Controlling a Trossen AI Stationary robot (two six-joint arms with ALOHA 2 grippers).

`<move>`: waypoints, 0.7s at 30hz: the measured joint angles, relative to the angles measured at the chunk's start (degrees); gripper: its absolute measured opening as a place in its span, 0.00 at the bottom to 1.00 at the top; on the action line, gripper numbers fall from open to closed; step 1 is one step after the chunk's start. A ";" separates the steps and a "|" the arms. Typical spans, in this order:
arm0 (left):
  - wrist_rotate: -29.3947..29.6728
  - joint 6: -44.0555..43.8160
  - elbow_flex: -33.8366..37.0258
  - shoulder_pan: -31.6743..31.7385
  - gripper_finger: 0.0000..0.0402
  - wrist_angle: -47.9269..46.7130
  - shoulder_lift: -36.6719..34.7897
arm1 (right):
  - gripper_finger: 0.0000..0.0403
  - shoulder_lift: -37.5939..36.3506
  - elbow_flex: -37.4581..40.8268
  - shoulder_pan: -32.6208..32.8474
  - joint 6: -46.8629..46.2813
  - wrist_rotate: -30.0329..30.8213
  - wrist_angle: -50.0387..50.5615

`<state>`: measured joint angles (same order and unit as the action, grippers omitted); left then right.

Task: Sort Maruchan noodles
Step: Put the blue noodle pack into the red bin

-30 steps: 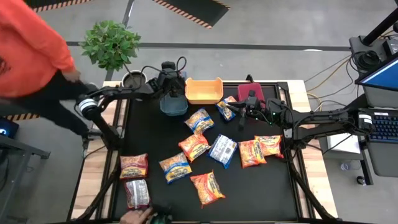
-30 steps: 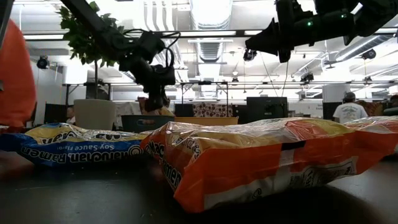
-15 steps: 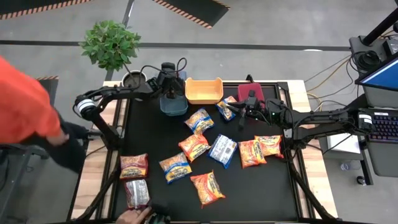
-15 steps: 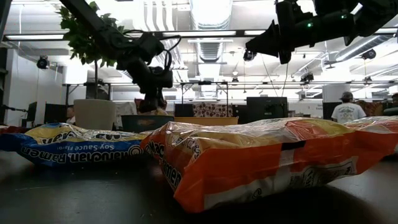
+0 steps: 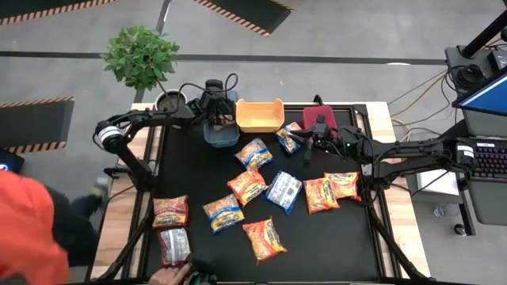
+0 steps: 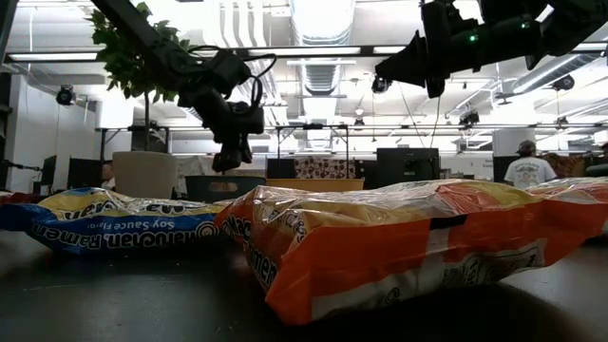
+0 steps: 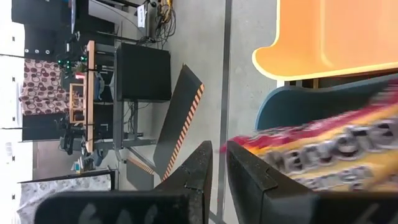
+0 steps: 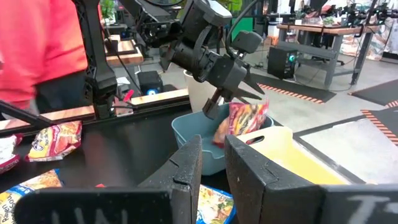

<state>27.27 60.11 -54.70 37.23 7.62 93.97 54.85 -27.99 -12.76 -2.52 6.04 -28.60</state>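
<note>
Red-and-yellow packet (image 8: pixel 241 119) drops into the blue bin (image 8: pixel 205 144) — left gripper (image 8: pixel 231 99) just parting above; right gripper (image 5: pixel 310 147) idles nearly closed, empty.

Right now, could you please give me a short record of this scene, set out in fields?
left claw: open, over the blue bin at the table's back edge
red packet: in the blue bin, just below the left claw, not gripped
right claw: raised above the table, to the right of the yellow bin
loose packets: ten, spread over the table
person: orange top, beyond the table's left front corner
</note>
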 joint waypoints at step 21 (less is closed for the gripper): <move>-38.81 -50.70 3.29 -18.43 0.10 -16.72 -19.63 | 0.15 0.00 0.00 0.14 -3.37 -0.07 1.09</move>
<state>-11.55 9.41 -51.41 18.81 -9.11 74.34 54.85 -27.99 -12.62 -5.90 5.97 -27.51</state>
